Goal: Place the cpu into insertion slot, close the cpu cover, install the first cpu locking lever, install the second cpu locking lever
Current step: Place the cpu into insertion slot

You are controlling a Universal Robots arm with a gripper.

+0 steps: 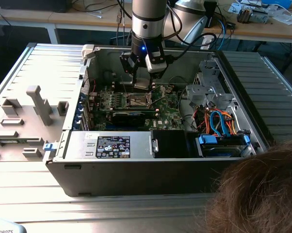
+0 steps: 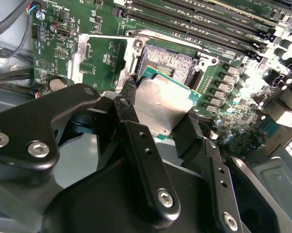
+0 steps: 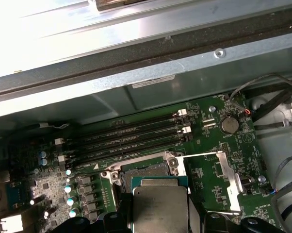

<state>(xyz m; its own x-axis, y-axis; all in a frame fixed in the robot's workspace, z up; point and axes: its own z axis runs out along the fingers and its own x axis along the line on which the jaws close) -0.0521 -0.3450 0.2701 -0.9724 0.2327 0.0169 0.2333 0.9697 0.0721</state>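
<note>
A: Where was the cpu (image 2: 163,99) at that pt?
B: Pinched by its edges btw the gripper's (image 2: 160,116) fingers (image 2: 131,121), just above the slot (image 2: 168,60) and partly over its edge.
A: Seated?
B: No, the slot's contacts were bare.
A: Cover?
B: The cover (image 2: 79,57) was flipped open, tilted up at an angle right beside the slot.
A: Progress?
B: Early, I'd say. Step 1 was underway, nothing finished. Cover + both levers were left, and w/ the cover open I judged neither lever was installed.
</note>
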